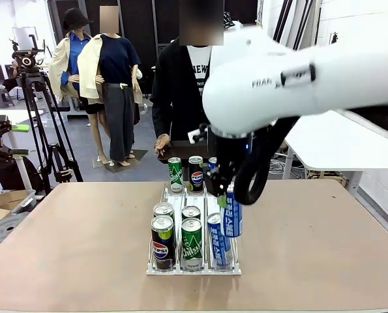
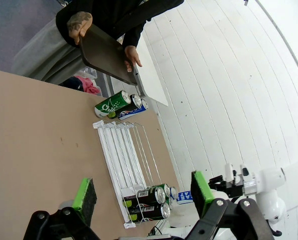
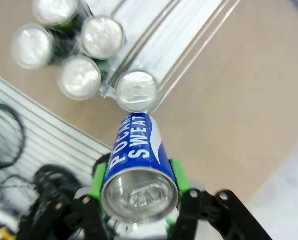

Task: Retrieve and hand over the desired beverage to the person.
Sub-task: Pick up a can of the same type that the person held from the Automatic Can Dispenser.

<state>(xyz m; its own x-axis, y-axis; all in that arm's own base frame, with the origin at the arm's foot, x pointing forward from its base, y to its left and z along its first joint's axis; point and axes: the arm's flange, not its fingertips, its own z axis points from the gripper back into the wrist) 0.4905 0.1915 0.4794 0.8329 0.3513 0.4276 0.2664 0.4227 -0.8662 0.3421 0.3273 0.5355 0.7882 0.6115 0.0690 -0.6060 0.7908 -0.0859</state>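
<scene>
My right gripper (image 1: 227, 195) (image 3: 137, 177) is shut on a blue Pocari Sweat can (image 1: 233, 219) (image 3: 136, 157), green pads (image 3: 96, 179) on both sides. The can hangs just above the right lane of the clear rack (image 1: 174, 195) (image 3: 181, 35), over another blue can (image 1: 217, 240). Across the table stands the person (image 1: 174, 85) in a black jacket, both hands holding a dark tray (image 1: 180, 151) (image 2: 106, 52). My left gripper (image 2: 143, 195) is open, high above the table, nothing between its fingers (image 2: 86, 199).
The rack holds several Pepsi and green cans at its near end (image 1: 162, 235) (image 2: 149, 202) and three cans stand on the table just beyond its far end (image 1: 195, 171) (image 2: 113, 104). The brown table (image 1: 324, 248) has free room either side of the rack. A tripod (image 1: 34, 117) stands far left.
</scene>
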